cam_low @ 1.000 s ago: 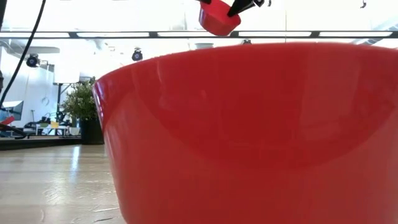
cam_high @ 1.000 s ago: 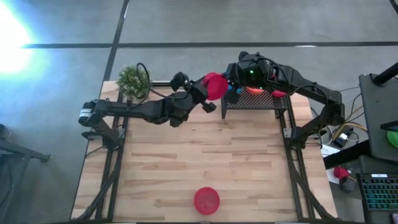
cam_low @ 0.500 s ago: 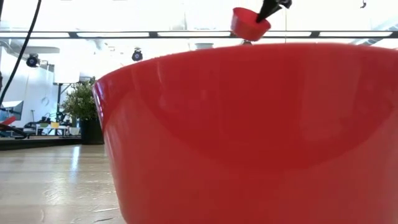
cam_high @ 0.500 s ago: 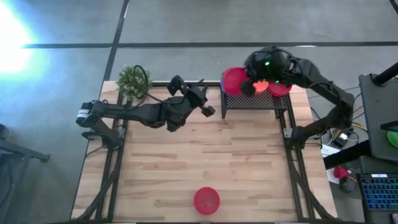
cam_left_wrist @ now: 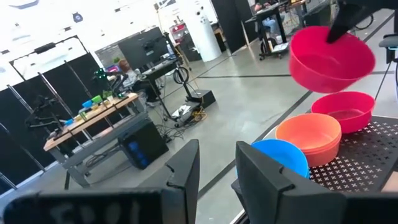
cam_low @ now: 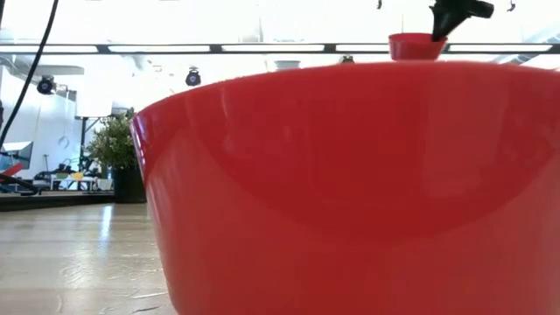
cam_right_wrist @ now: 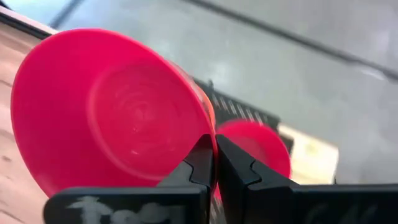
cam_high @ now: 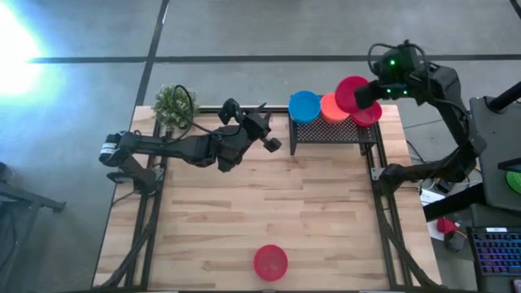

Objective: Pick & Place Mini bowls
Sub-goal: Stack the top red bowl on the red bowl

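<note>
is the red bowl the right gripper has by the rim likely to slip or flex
The red bowl probably stays stiff: pinched at one rim point by the right gripper, it keeps its round shape. It looks light. The glossy plastic might let it swivel in that narrow pinch.

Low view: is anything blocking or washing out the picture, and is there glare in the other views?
Low view: a red bowl right at the lens fills most of the frame, and bright ceiling light washes out the top. High view: a strong flare at the left edge. Right wrist view: the held bowl is soft, too close to the lens.
</note>
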### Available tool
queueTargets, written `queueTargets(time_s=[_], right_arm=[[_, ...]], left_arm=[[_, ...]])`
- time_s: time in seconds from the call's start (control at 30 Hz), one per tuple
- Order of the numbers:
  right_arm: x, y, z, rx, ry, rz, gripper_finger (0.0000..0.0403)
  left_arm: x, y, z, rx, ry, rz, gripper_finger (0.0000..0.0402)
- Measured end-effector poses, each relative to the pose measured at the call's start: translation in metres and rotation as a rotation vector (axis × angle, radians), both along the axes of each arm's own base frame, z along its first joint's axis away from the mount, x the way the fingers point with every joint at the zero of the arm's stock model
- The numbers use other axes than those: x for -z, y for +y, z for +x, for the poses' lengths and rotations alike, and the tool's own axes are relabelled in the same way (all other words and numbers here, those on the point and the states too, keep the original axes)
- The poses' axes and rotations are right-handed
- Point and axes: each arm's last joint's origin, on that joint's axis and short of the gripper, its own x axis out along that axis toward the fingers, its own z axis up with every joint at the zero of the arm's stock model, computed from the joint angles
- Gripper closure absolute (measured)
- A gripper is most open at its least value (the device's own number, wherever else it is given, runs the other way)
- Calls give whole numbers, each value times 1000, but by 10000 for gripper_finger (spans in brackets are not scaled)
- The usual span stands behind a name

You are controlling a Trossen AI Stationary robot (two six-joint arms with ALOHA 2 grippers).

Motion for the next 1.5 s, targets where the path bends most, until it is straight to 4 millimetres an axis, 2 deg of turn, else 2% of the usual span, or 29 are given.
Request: queueTargets(time_s=[0.17,0.57,0.67,0.93,1.2,1.5], right_arm=[[4,-7,-11,15,-18,86,392],[10,-24,-1,102,-33,98,392],[10,-23,-1,96,-28,105,392],[3,18,-18,110,-32,140,392],[-8,52,-44,223,-162,68,392],[12,68,-62,353,-181,58,392]], left_arm=[[0,0,0,9,0,0,300],[0,-1,1,27,0,-1,300],[0,-1,1,27,4,2,300],[0,-1,1,27,13,8,300],[0,-1,1,27,15,9,300],[0,-1,1,28,49,31,300]])
